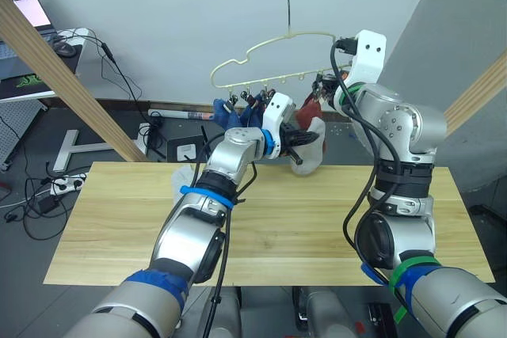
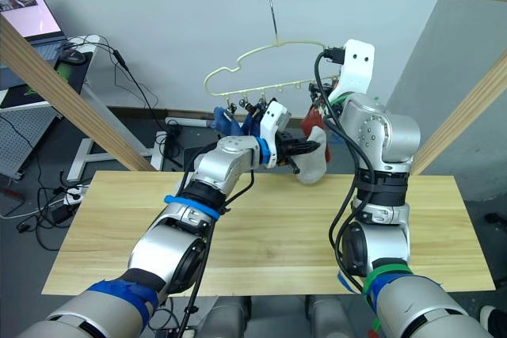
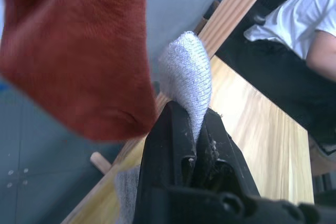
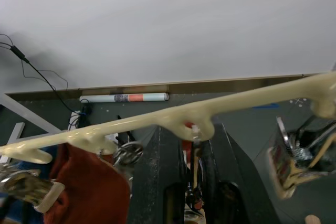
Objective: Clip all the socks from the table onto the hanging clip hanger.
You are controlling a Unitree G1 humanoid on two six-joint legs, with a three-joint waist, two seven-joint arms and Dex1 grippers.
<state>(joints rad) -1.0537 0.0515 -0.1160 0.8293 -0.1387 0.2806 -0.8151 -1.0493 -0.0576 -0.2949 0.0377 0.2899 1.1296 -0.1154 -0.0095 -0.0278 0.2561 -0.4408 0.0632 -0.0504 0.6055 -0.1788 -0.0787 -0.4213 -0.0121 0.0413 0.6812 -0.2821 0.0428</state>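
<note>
- Left gripper [image 3: 195, 129] pinches a grey sock [image 3: 188, 77]; a shallow hold risks a drop.
- Right gripper [image 4: 191, 145], at the hanger's [image 4: 173, 119] 3 o'clock end, straddles a clip; a slip swings it.

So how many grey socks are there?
2. One grey sock is pinched in the left claw, beside the hanging red sock. The second grey sock lies on the table, partly hidden.

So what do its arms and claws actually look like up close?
Both arms are silver metal segments with black joints and loose black cables. The left arm wears blue bands; the right arm a green one. White brackets cap the wrists, and the left claw has two black fingers.
</note>
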